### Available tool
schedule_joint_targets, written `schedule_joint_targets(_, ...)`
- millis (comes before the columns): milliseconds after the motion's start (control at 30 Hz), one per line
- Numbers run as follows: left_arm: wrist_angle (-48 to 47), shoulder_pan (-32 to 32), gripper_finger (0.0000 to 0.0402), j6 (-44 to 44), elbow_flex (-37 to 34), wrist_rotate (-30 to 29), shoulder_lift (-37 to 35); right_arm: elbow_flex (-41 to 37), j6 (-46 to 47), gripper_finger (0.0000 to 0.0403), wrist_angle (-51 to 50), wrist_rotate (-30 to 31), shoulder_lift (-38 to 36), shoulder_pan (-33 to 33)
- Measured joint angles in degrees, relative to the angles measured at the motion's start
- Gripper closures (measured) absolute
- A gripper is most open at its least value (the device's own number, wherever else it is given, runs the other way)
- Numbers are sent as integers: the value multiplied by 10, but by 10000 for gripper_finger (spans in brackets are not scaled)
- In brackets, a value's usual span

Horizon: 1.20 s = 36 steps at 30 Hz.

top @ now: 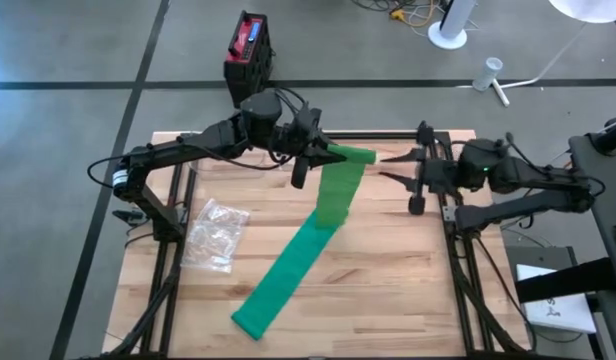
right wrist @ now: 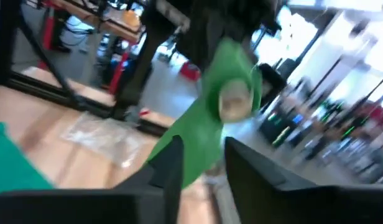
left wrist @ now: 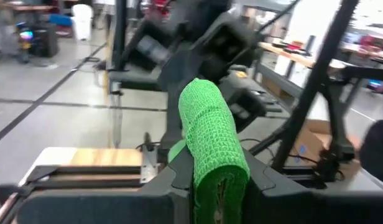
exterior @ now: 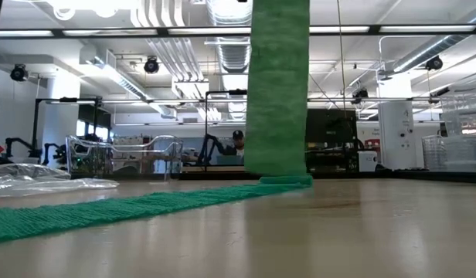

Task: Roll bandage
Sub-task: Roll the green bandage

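The green bandage is partly rolled. Its roll [top: 354, 156] is held above the table's far middle by my left gripper [top: 322, 156], which is shut on it. From the roll a strip [exterior: 277, 85] hangs straight down and meets the table at a bend [exterior: 284, 182]. The rest [top: 283, 275] lies flat, running toward the near left edge. My right gripper [top: 396, 167] stands open, level, a short way to the right of the roll. It points at the roll's end face [right wrist: 235, 99] and has nothing between its fingers. My left gripper pinches the wound part of the bandage [left wrist: 207, 171] between its two fingers. The fingers come in level from the table's left and lie along the roll. The roll's free end [left wrist: 204, 106] sticks out past the fingertips toward the right arm. The roll is lifted clear, with its loose strip hanging to the table.
A crumpled clear plastic bag [top: 216, 235] lies on the wood at the left, beside the flat strip. Black frame rails [top: 458, 270] run along both sides of the table. A red and black box [top: 250, 50] stands on the floor beyond the far edge.
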Motion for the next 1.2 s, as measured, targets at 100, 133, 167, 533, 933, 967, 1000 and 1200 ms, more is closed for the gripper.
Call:
schedule_joint_targets(100,-4,1,353,-25,-8,-28,0,6,-80,237,17,9,3,21)
schedule_joint_targets(133,-4,1,353,-36,-10,-34,0,5,-109,223,20,9,6,27)
schedule_joint_targets(167,-4,2,353,-48,-12,-38,0,3,-138,211,29,11,12,32)
schedule_joint_targets(533,-33,4,353,-101,-17,-35,0,-3,-292,183,121,133,97,39)
schedule_joint_targets(933,-40,7,348,-141,-17,-14,0,4,-432,212,153,206,139,50)
schedule_joint_targets(967,-38,8,348,-150,-17,-12,0,4,-447,212,157,212,141,52)
schedule_joint_targets(1000,-38,9,348,-159,-17,-4,0,4,-458,212,162,217,143,53)
schedule_joint_targets(1200,-32,12,340,-198,-17,13,-1,4,-501,213,179,237,150,54)
